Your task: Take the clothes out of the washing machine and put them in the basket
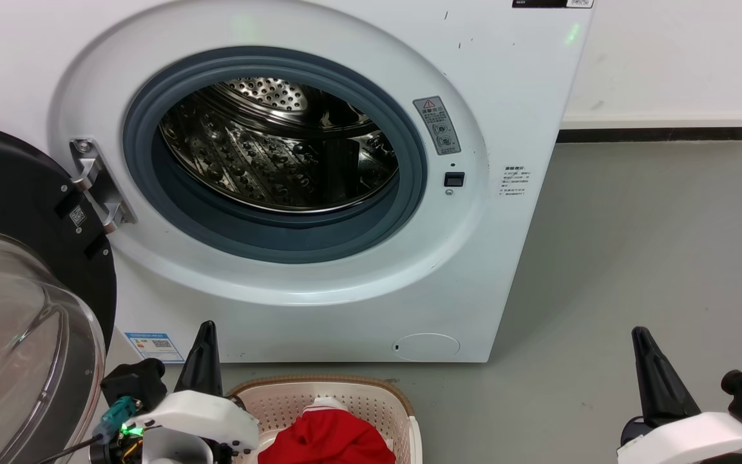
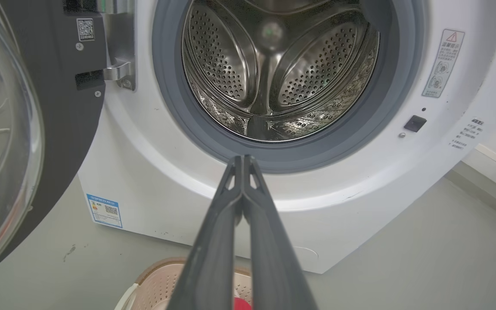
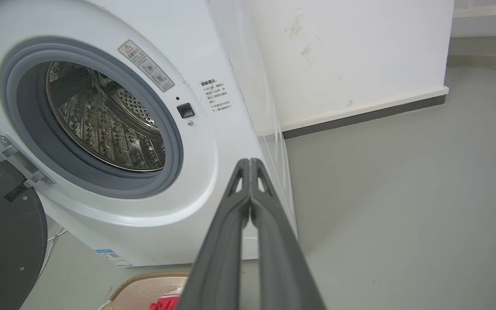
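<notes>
While the round black-rimmed glass door (image 1: 23, 290) stands swung open at the far left of the head view, a metal hinge (image 1: 97, 183) joins it to the large white front-loading washing machine (image 1: 513, 96). To the right of the hinge, the grey rubber ring (image 1: 281, 241) goes around the opening, and behind it the perforated steel drum (image 1: 268, 161) shines. A small blue label (image 1: 154, 346) sits on the low left corner of the machine front.

Beside this label, the left gripper (image 1: 206, 332) points upward. Its two long dark fingers (image 2: 213, 241) are pressed together at the tips in the left wrist view, and the tips meet in front of the lower part of the ring.

Just to the right of this gripper, the low cream-white perforated plastic basket with a brown rim (image 1: 377, 399) stands on the floor in front of the machine. The bright red fabric clothes (image 1: 326, 438) lie inside it as a soft heap, with a small white part at the top edge of the heap.

Well apart to the right, the right gripper (image 1: 641, 338) also points upward over the grey floor (image 1: 635, 258). In the right wrist view its fingers (image 3: 226, 241) are closed against each other, tips touching. Behind it, the white wall (image 1: 667, 58) meets the floor with a dark strip.
</notes>
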You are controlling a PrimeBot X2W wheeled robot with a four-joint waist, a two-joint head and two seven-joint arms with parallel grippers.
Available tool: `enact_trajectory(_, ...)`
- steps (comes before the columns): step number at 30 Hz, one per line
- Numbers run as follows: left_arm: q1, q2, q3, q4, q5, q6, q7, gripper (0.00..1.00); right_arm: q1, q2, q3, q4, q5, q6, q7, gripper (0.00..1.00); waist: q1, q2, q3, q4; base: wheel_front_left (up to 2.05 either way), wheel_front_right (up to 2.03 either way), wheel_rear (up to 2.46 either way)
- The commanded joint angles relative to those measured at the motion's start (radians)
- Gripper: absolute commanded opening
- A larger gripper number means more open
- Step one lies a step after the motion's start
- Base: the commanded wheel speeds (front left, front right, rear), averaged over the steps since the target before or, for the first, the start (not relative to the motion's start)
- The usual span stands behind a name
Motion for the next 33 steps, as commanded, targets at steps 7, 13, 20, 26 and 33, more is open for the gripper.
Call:
enact_trajectory(7,-0.020,-0.004,0.020,-0.027,-0.147,-0.017,0.031,0.00,-0.050,-0.013,0.001,0.015,0.160,0.000,0.014,0.00,-0.0001,0.0000,0.001,0.001,0.00,0.00,0.00)
enact_trajectory(13,-0.020,-0.006,0.033,-0.031,-0.244,-0.028,0.055,0.00,-0.064,-0.016,0.001,0.034,0.264,0.000,0.025,0.00,-0.0001,0.0000,0.001,0.002,0.00,0.00,0.00)
enact_trajectory(20,-0.021,-0.008,0.048,-0.035,-0.350,-0.040,0.081,0.00,-0.079,-0.019,0.000,0.054,0.376,0.000,0.036,0.00,-0.0001,0.0000,0.002,0.004,0.00,0.00,0.00)
enact_trajectory(26,-0.022,-0.009,0.059,-0.037,-0.433,-0.050,0.103,0.00,-0.092,-0.021,-0.002,0.070,0.466,0.000,0.045,0.00,-0.0001,0.0000,0.003,0.005,0.00,0.00,0.00)
enact_trajectory(33,-0.024,-0.011,0.073,-0.040,-0.526,-0.061,0.126,0.00,-0.106,-0.022,-0.004,0.088,0.563,0.000,0.056,0.00,-0.0001,0.0000,0.003,0.006,0.00,0.00,0.00)
